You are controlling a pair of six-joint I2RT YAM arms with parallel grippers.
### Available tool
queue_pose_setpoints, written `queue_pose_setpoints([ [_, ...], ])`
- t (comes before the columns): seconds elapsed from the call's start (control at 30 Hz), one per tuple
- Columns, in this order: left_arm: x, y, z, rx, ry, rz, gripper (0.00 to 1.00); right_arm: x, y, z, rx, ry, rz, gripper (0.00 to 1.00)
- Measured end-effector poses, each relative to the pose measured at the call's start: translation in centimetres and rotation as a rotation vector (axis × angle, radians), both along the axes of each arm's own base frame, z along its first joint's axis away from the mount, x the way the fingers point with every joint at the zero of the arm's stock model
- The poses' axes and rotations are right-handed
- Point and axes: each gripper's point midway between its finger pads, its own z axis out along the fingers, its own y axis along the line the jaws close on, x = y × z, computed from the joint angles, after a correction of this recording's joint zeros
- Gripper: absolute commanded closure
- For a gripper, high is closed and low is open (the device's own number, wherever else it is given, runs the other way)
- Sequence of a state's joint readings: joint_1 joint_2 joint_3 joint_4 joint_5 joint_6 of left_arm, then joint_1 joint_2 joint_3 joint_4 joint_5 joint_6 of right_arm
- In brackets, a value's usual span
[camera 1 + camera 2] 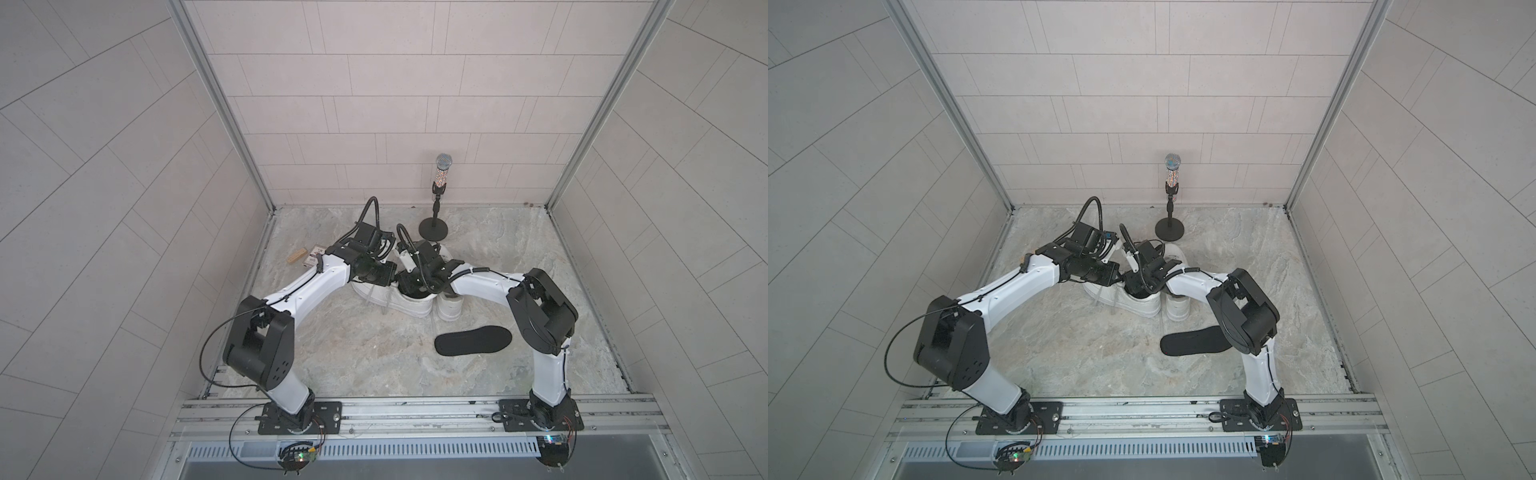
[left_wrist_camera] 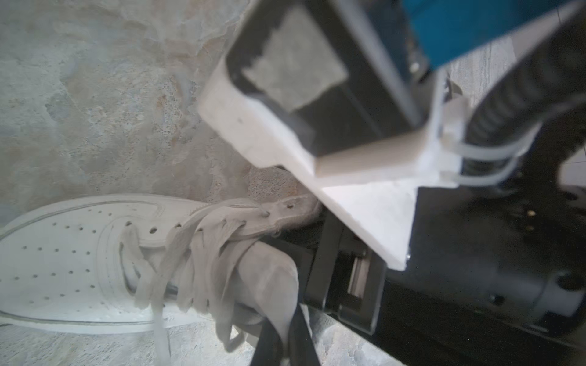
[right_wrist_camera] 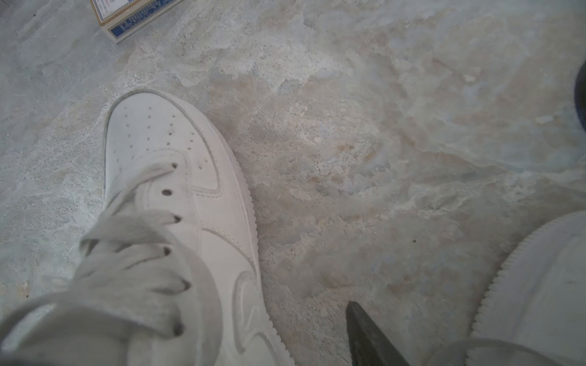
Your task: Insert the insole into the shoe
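A black insole (image 1: pixel 473 340) (image 1: pixel 1192 343) lies flat on the stone table, in front of two white shoes. The nearer shoe (image 1: pixel 399 305) (image 2: pixel 79 263) (image 3: pixel 177 206) lies across the table, and both grippers meet at its opening. My left gripper (image 2: pixel 285 345) is shut on the shoe's tongue (image 2: pixel 269 269), pinching it. My right gripper (image 1: pixel 411 286) sits at the shoe's collar with its jaws apart. One dark finger (image 3: pixel 364 332) shows over bare table beside the shoe's sole; the other finger is hidden behind the shoe. It holds nothing that I can see.
The second white shoe (image 1: pixel 449 309) (image 3: pixel 539 285) stands right beside the first. A microphone on a round black stand (image 1: pixel 434 226) is behind them near the back wall. A small printed box (image 1: pixel 313 255) (image 3: pixel 126 19) and a wooden block (image 1: pixel 297 256) lie at the left.
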State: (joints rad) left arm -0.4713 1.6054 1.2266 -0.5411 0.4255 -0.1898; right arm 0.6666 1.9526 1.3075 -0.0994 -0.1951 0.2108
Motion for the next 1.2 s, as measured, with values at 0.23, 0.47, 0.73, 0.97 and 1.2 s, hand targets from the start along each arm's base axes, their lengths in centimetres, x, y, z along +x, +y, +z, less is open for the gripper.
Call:
queue_pose_setpoints([
  [0.23, 0.2, 0.3, -0.2, 0.021, -0.028, 0.008, 1.0, -0.4, -0.8, 0.8, 0.007, 0.034, -0.016, 0.31],
  [0.47, 0.8, 0.7, -0.6, 0.055, -0.064, 0.029, 1.0, -1.6, -2.8, 7.8, 0.121, -0.007, -0.052, 0.33],
  [0.73, 1.5, 1.3, -0.6, 0.094, -0.098, 0.053, 1.0, -5.1, -6.8, 10.2, 0.192, 0.24, -0.263, 0.44],
  [0.97, 1.8, 1.5, -0.8, 0.101, -0.119, 0.065, 1.0, -8.9, -7.7, 8.0, 0.269, 0.519, -0.407, 0.44],
  [1.2, 1.6, 1.3, -0.7, 0.114, -0.136, 0.062, 1.0, -10.5, -5.9, 7.1, 0.399, 0.689, -0.448, 0.48],
])
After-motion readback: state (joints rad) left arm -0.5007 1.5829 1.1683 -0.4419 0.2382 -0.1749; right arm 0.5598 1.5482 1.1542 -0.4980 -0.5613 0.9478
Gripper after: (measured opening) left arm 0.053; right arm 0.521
